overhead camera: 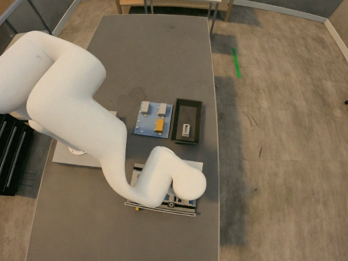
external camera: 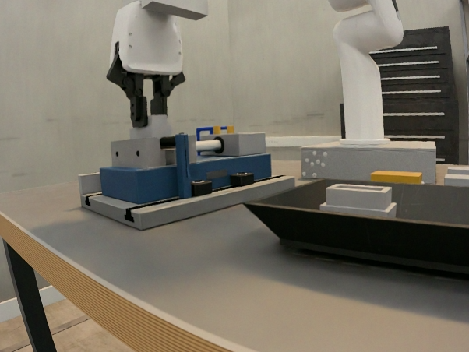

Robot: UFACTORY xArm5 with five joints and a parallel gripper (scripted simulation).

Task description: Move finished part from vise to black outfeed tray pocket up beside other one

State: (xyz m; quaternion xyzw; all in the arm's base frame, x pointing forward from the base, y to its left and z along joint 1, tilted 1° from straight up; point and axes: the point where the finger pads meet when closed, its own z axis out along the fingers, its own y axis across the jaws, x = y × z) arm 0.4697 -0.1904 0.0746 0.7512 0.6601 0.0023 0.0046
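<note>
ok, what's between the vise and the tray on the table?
No object: in the exterior view only table top separates the vise from the tray. The top view shows the same gap, partly under the arm.

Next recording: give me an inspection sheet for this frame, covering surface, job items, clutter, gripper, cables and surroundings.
Surface: grey table, wooden edge.
Job items: finished part upright in the blue vise; black tray holds one pocketed block, pocket up.
Clutter: blue plate with two grey blocks and one yellow block.
Gripper: gripper shut on the finished part.
Cables: nothing seen.
Surroundings: black drawer cabinet, green floor strip.
</note>
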